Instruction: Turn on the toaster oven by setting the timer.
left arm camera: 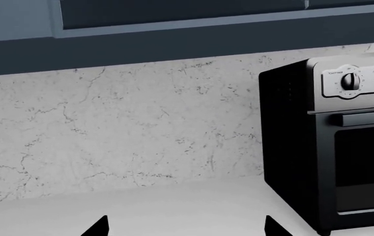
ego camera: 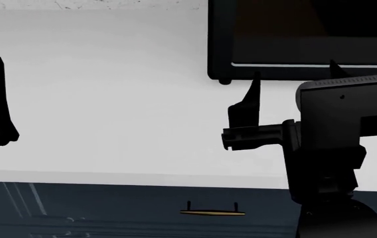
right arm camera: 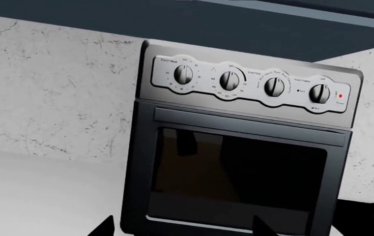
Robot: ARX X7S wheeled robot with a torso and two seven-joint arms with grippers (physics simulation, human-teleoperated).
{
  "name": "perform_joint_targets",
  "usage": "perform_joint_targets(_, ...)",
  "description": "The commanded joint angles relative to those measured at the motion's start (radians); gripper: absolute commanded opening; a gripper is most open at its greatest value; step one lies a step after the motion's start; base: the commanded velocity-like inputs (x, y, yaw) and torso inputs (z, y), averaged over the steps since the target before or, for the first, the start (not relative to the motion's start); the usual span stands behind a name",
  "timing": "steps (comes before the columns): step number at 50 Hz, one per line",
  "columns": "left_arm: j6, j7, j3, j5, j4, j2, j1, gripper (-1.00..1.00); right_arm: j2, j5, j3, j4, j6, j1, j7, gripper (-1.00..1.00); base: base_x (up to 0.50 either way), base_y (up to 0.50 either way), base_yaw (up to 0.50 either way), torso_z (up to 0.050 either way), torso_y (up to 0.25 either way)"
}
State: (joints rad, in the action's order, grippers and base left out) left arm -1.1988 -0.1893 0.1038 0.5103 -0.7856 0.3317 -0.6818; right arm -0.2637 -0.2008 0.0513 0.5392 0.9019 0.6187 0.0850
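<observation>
Toaster oven [right arm camera: 239, 147] ahead, right gripper [ego camera: 293, 82] apart

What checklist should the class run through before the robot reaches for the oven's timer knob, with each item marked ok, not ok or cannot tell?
1. Oven in view of the right wrist camera: ok, front squarely visible.
2. Four knobs visible on the top panel: ok.
3. Which knob is the timer: cannot tell, labels too small to read.
4. Right claw empty and open: ok, its tips stand apart with nothing between them.
5. Right claw touching a knob: not ok, it is short of the oven, near the door's lower edge in the head view.
6. Left claw out of the way: ok, open over bare counter beside the oven.
</observation>
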Motion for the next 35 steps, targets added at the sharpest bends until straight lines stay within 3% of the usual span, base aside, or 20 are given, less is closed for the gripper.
perform_joint_targets(1,0.005,-0.003,-0.005,0.006,0.000,0.003,0.006,1.00,0.000,-0.007,-0.011,0.011,0.009,0.000,0.009,1.00,0.50,0.00,0.00,0.000,0.000)
perform_joint_targets(30,0.002,-0.014,0.008,0.029,-0.010,0.010,0.005,1.00,-0.008,-0.014,-0.003,0.016,0.006,-0.005,0.022,1.00,0.50,0.00,0.00,0.000,0.001)
perform_joint_targets(35,0.006,-0.015,0.007,0.031,-0.007,0.011,0.002,1.00,-0.005,-0.018,-0.003,0.016,0.013,-0.002,0.026,1.00,0.00,0.00,0.00,0.000,0.000)
